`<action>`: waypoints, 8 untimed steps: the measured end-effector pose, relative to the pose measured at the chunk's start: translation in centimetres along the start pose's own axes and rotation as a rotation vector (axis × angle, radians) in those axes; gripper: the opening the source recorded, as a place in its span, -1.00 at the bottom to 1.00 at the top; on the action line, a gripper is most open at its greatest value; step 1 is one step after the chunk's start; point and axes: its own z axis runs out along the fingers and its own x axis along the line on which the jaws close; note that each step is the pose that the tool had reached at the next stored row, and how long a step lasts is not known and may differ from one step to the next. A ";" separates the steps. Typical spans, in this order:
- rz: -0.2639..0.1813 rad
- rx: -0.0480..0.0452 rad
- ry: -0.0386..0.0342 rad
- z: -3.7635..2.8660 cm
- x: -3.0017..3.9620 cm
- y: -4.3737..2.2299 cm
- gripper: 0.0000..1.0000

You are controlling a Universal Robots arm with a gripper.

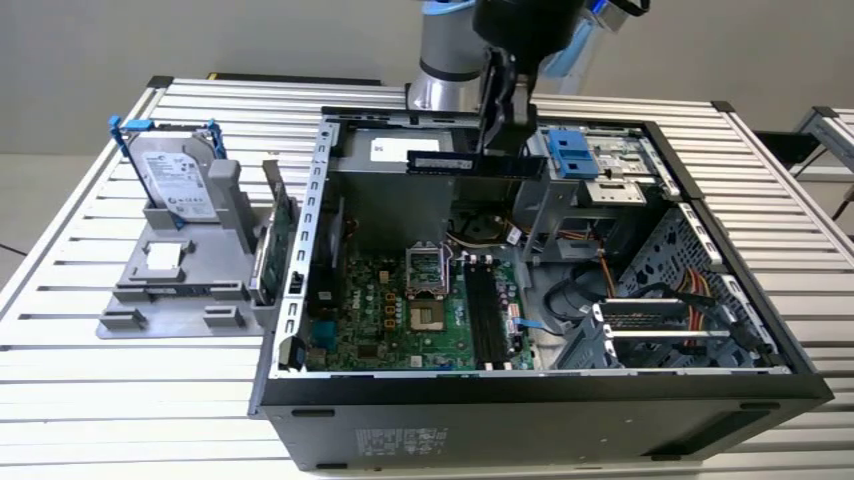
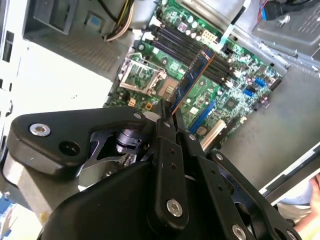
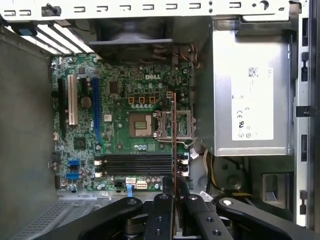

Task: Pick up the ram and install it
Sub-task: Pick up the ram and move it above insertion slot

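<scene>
Claw [image 1: 503,142] clamping ram [image 1: 442,161], above open case [image 1: 534,415]

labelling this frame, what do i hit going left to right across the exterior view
hard drive → expansion card standing on edge → ram → gripper shut on the ram → blue bracket → perforated drive cage

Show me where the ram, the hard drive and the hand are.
ram [image 2: 194,76]: second wrist view, middle of its blue face.
hard drive [image 1: 178,172]: exterior view, its silver labelled face.
hand [image 3: 174,183]: first wrist view, between its fingertips.
</scene>
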 end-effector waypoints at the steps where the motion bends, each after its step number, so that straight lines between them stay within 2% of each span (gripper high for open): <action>1: 0.000 0.0000 0.0000 -0.01 -0.08 -0.24 -1.00; 8: 0.000 0.0000 0.0000 -0.08 -0.94 -1.73 -1.00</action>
